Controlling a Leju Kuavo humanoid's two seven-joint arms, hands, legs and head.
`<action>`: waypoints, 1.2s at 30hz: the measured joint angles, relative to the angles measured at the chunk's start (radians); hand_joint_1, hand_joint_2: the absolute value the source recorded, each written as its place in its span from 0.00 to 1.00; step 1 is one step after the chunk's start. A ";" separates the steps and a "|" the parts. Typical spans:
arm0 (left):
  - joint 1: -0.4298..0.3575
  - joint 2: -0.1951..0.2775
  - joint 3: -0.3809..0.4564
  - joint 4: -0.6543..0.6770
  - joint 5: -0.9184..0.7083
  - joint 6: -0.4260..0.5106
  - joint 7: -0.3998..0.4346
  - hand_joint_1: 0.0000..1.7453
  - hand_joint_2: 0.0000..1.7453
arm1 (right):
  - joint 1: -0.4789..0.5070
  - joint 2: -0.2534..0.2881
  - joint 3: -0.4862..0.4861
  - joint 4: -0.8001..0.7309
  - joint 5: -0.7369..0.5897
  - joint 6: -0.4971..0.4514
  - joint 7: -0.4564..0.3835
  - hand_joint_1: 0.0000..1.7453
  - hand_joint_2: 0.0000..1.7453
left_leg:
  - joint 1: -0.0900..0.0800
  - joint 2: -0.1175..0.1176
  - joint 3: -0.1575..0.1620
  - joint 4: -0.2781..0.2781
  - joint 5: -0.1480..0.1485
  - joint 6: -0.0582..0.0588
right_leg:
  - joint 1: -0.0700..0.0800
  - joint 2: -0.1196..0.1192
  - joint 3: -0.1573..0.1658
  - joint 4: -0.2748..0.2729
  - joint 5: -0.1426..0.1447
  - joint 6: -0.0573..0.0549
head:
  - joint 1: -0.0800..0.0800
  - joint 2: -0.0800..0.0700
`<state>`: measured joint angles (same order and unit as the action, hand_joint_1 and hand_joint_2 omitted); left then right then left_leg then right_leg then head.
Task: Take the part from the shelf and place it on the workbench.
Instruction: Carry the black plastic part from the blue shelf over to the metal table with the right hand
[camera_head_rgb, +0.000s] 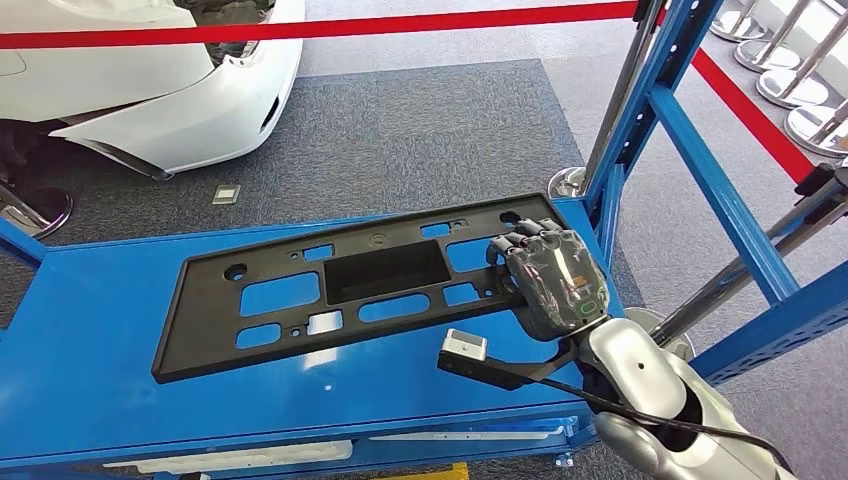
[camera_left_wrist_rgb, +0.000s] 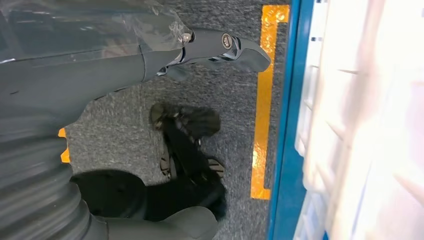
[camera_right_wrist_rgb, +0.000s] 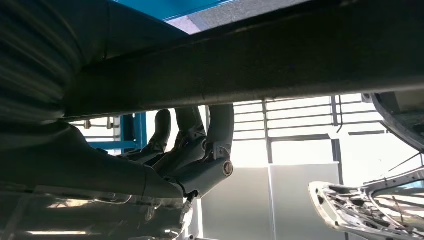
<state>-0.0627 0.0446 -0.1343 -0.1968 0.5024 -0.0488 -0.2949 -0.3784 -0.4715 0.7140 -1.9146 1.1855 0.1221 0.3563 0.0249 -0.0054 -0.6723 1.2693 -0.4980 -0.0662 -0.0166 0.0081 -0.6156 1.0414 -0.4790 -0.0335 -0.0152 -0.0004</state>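
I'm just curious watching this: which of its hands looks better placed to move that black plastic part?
The right hand: it already grips the end of the black part above the blue shelf. The left hand hangs low over carpet.

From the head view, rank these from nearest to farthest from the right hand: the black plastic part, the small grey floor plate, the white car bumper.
1. Black plastic part: in the right hand, whose fingers grip its right end, above the blue shelf.
2. Small grey floor plate: on the carpet beyond the shelf, to the left.
3. White car bumper: far upper left.
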 joint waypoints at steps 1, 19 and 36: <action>0.000 0.000 0.000 0.000 0.000 0.000 0.000 0.00 1.00 | 0.001 0.000 0.000 0.000 0.000 0.000 0.000 1.00 1.00 | -0.002 0.000 -0.018 0.047 -0.016 0.003 | 0.004 -0.001 -0.003 0.000 0.002 -0.002 | -0.006 0.000; -0.002 0.003 -0.018 0.000 -0.001 -0.001 0.000 0.00 1.00 | 0.008 -0.004 -0.002 -0.002 -0.003 -0.005 0.009 1.00 1.00 | -0.024 0.012 0.091 -0.259 0.158 0.069 | 0.002 -0.007 -0.063 0.188 -0.087 0.046 | 0.016 0.000; -0.005 0.003 -0.025 0.000 -0.002 -0.004 0.006 0.00 1.00 | 0.015 -0.005 -0.003 -0.003 -0.017 -0.020 0.014 1.00 1.00 | -0.015 0.007 0.108 -0.160 0.078 0.020 | 0.006 -0.008 -0.005 -0.012 0.016 -0.003 | -0.027 0.000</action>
<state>-0.0674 0.0480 -0.1592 -0.1968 0.5009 -0.0526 -0.2891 -0.3638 -0.4765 0.7107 -1.9173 1.1685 0.1022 0.3708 0.0101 0.0021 -0.5646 1.1096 -0.4197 -0.0465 -0.0103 0.0003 -0.6208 1.0296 -0.4625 -0.0363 -0.0418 -0.0004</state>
